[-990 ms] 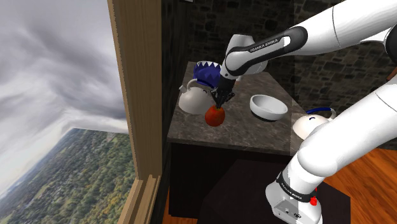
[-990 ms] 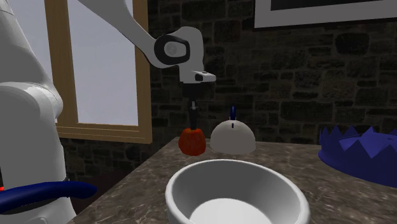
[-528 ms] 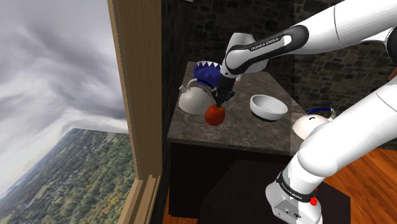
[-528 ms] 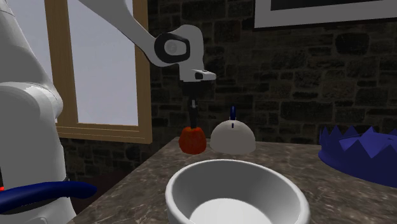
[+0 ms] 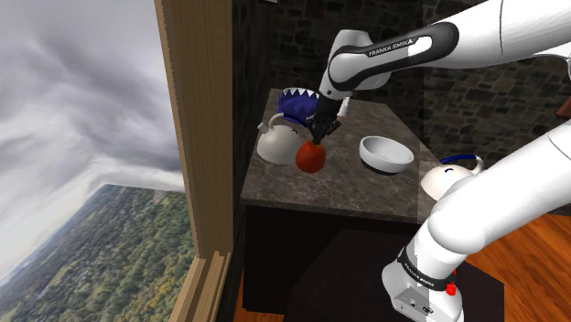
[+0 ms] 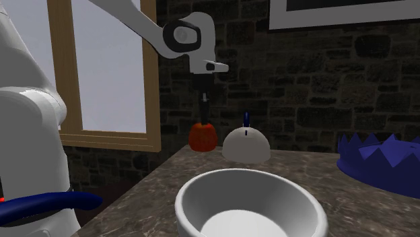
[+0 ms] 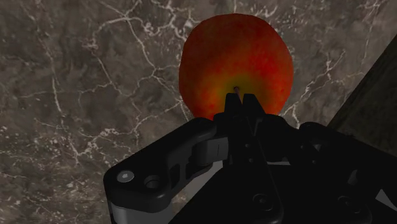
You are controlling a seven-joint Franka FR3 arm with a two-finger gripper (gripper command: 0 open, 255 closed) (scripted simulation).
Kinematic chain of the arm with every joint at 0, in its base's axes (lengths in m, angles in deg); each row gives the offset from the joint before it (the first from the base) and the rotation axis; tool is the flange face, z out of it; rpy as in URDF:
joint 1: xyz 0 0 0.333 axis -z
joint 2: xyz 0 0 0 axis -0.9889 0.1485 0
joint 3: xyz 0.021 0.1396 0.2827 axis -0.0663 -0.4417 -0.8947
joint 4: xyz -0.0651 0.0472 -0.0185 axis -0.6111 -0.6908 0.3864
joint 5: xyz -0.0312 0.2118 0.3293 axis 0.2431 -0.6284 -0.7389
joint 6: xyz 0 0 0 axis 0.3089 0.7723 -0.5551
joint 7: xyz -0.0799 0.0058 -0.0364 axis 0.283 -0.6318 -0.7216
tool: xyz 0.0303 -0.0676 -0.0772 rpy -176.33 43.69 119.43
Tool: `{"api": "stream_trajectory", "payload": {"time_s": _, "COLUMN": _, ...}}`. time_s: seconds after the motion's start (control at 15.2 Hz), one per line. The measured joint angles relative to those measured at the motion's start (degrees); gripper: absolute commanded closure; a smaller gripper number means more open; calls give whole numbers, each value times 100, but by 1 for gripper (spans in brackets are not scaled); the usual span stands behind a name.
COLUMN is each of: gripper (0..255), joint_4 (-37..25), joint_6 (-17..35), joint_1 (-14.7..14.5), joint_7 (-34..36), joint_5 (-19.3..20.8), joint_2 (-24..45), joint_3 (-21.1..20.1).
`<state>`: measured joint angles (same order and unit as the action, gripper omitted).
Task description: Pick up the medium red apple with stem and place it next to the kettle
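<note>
Gripper (image 7: pixel 238 102), all-black, two-finger: pinched together on the stem end of the round red apple (image 7: pixel 235 60), which hangs directly beneath it, apparently just clear of the dark marbled stone table (image 7: pixel 76 76). Beside and below the gripper: white domed kettle (image 6: pixel 246 145). Handling note: purchase looks slight. Lower slowly and straight, and release only once the apple rests on the table beside the kettle.
</note>
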<state>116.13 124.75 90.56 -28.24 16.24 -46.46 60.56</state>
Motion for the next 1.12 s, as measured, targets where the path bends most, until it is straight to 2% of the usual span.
{"api": "stream_trajectory", "payload": {"time_s": 1.12, "gripper": 255, "joint_4": -1079, "joint_6": -1373, "joint_1": 19, "joint_7": 78, "joint_5": 53, "joint_2": -296, "joint_3": 13}}
